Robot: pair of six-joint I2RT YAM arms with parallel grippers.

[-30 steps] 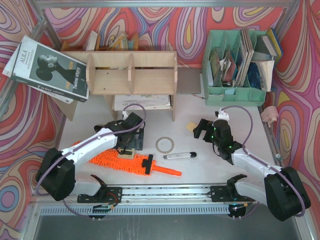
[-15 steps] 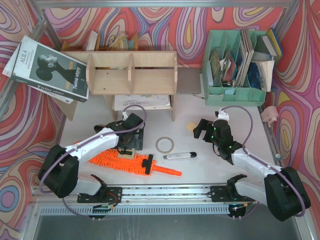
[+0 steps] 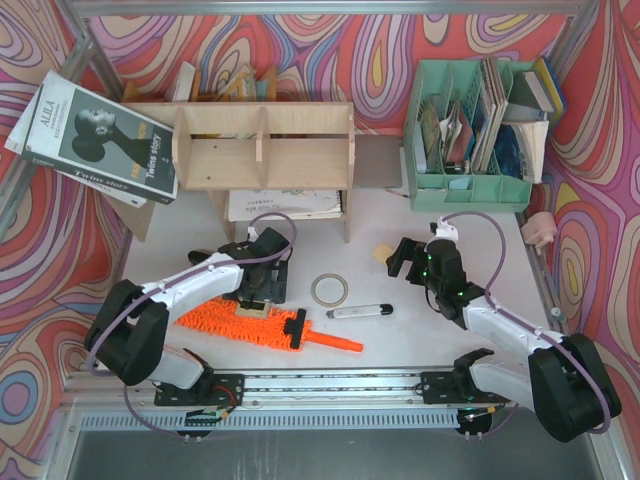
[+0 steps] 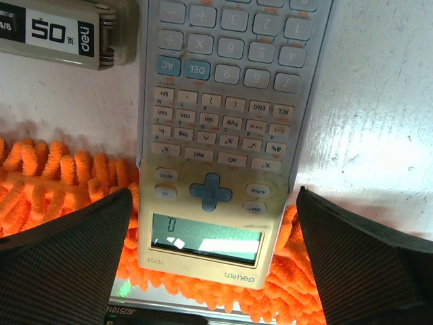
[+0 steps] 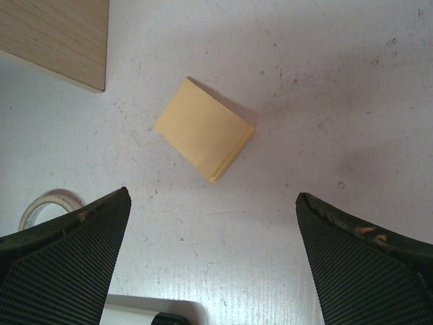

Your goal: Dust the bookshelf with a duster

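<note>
**A:** Left arm first. It reaches low from its base at 7 o'clock, forearm angled toward 1 o'clock, and the wrist is tipped so the left gripper faces straight down at the table.

**B:** And the fingers are spread wide, nothing between them. The wrist view shows a calculator right beneath, its display end lying on orange fluff. A small grey box printed "50" sits off at 11 o'clock in that view.

**A:** That fluff is the duster. It's flat on the table at about 8 o'clock, untouched by either arm, with its slim handle pointing toward 4 o'clock.

**B:** The bookshelf is up at 11 o'clock, standing well apart from the duster.

**A:** Over to the right arm. It sweeps in from its base at 5 o'clock, its elbow low, and the wrist hangs above the table around 3 o'clock.

**B:** The right gripper is parted too, holding nothing. Its camera looks down on a yellow sticky-note pad, and a tape ring peeks in at 8 o'clock.

**A:** There's a corner of the bookshelf's leg panel at 10 o'clock there as well.

**B:** The mint file organiser is parked at 1 o'clock on the table.
</note>
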